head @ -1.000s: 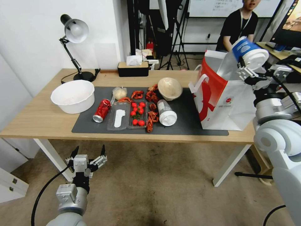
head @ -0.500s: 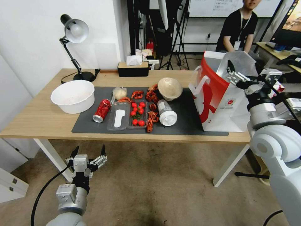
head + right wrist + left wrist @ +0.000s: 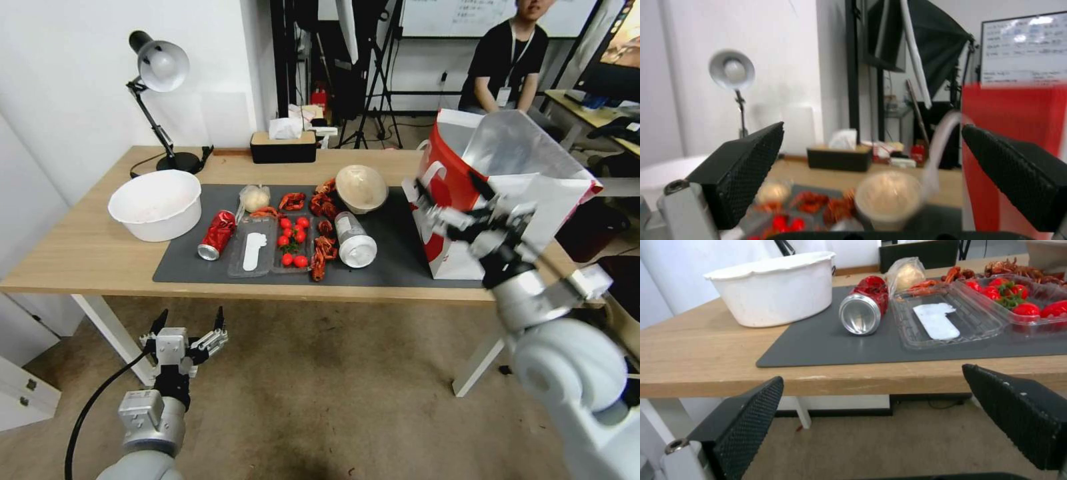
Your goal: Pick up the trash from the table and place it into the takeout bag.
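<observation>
- My left gripper [image 3: 189, 331] hangs low in front of the table's [image 3: 80, 257] front edge, near its left corner. Its fingers are spread wide and hold nothing.
- My right gripper [image 3: 467, 217] is up over the front edge, just in front of the takeout bag [image 3: 510, 143] at the right end. Its fingers are wide apart and empty too.
- On the dark mat, the greyish cup [image 3: 353, 240] lies on its side near the mat's front edge. It is the closest trash to my right gripper, so I think it is the next one to get.
- To do it well, I should come down over the cup's middle, squeeze across its round body and not its lid, and go softly so it does not roll.
- The red soda can [image 3: 217, 234] lies tipped over by the mat's left edge.
- The beige bowl [image 3: 361, 187] and the small clear bag [image 3: 255, 197] sit at the mat's back edge.
</observation>
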